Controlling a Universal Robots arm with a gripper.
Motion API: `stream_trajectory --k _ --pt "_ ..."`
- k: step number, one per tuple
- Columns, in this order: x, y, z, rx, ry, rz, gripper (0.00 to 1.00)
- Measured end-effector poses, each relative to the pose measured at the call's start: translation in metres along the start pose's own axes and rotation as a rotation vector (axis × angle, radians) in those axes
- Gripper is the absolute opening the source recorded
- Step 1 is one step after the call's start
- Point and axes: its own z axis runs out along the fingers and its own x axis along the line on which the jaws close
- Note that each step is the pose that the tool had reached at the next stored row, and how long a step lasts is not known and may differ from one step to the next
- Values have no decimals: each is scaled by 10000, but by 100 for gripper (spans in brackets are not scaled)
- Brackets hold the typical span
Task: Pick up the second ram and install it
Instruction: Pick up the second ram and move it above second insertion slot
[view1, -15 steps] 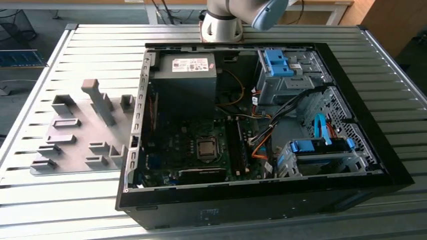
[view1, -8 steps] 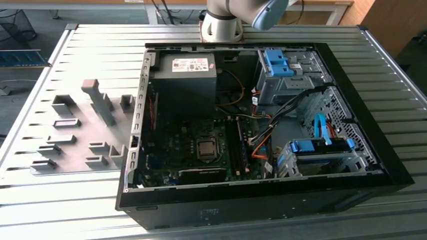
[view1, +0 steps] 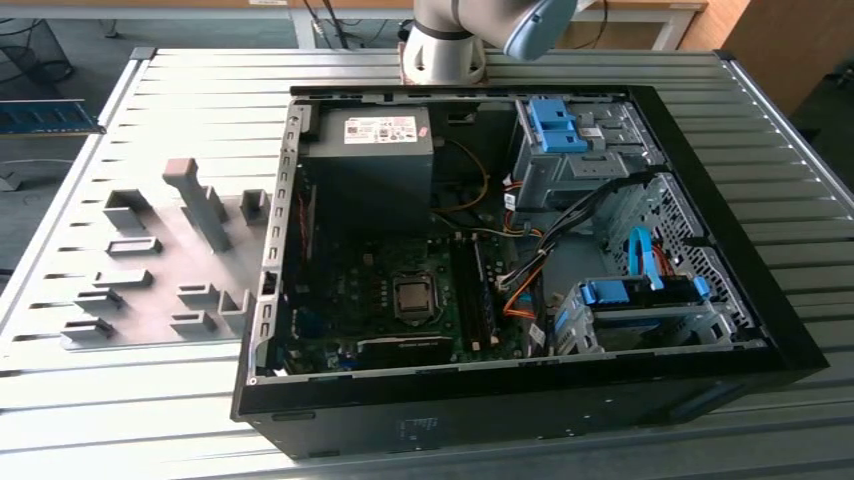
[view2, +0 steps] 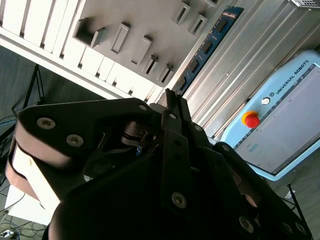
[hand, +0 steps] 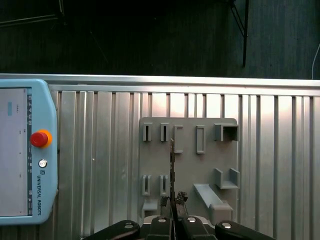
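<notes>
Above grey fixture plate (hand: 187, 170), fingers (view2: 175, 112) clamp second ram (view2: 205, 48).

Computer case (view1: 534, 420) on table (view1: 214, 90); fixture plate (view1: 147, 290) on exterior view's left of case.

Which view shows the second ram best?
The second wrist view: the second ram shows its blue face and chips, held in the claw. The first wrist view has it edge-on.

Fingers (view2: 176, 112) clamped on second ram (view2: 206, 46), arm (view1: 447, 40) raised.
</notes>
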Motion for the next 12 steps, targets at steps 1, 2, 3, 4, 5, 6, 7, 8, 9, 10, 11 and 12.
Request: stream_trajectory --k 1,2,3,4,5,6,7,8,9,10,11,12 --pt "0 -1 0 1 -1 0 14" --pt "0 -5 0 1 0 0 14" --pt "0 -12 -1 0 0 -1 14" --pt "0 -21 -1 0 0 -1 14" --pt "0 -32 0 1 -1 0 14" --pt "0 -43 -1 0 0 0 14" --pt "0 -54 -1 1 -1 0 14" --pt "0 -65 -1 1 0 0 14" --pt "0 -74 -2 0 0 0 14" --pt "0 -84 -1 0 0 0 14" --pt "0 -92 -1 1 -1 0 14" --pt "0 -93 -1 1 -1 1 14"
